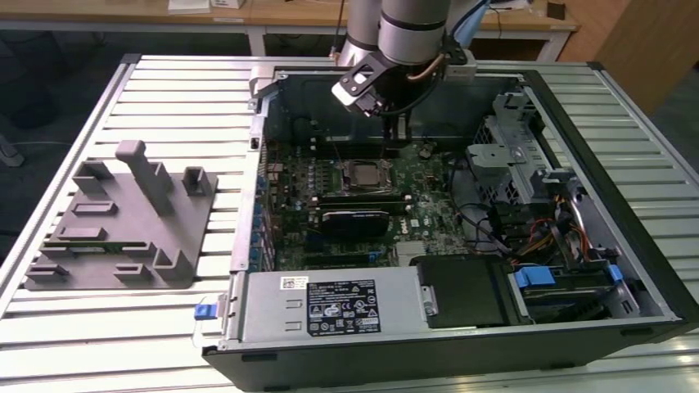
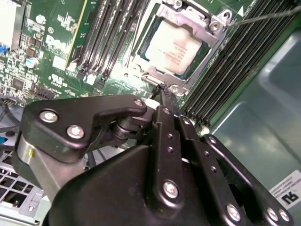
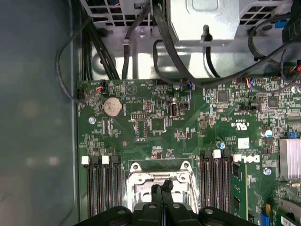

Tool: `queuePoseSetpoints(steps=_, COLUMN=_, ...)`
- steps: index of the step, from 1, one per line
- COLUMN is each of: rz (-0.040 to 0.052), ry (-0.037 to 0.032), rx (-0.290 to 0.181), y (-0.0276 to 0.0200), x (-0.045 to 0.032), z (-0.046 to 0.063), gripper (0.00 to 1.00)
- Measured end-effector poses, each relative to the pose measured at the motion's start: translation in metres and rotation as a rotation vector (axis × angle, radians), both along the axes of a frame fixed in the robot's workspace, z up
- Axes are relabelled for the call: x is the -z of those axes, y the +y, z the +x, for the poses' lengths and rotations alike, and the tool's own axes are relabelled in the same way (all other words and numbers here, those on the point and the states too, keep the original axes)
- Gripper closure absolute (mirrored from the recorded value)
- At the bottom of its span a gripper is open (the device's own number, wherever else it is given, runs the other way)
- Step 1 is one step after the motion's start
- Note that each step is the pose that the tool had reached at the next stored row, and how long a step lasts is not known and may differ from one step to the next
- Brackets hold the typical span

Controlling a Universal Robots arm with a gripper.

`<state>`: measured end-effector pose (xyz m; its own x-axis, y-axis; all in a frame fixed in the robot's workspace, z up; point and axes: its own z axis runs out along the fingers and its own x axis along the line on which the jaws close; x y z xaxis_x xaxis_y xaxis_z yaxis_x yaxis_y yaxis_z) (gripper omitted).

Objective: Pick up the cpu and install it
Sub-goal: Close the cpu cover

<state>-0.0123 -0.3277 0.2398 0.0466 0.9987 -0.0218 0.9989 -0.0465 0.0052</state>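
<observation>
Small flat square cpu with silvery-grey metal top sat flat in the silvery metal socket frame on the green motherboard; also seen in the exterior view, mid-board. In the first wrist view the frame was partly hidden. Long black memory slots ran on both sides of the socket. Black gripper hung over the board, tips just beside the frame's edge, not touching the cpu; jaws were together and held nothing, same in the first wrist view. In the exterior view the gripper was inside the open black computer case, near its far wall. Case lay on the slatted metal worktop. Grey plastic tray with upright posts sat at the exterior view's left, apart from the case.
</observation>
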Motion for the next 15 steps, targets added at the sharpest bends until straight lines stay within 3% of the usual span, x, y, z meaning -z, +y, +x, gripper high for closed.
queuePoseSetpoints(steps=15, rz=-0.0002, ry=0.0001, rx=0.000, y=-0.0032, x=0.0075, z=-0.016, gripper=0.89)
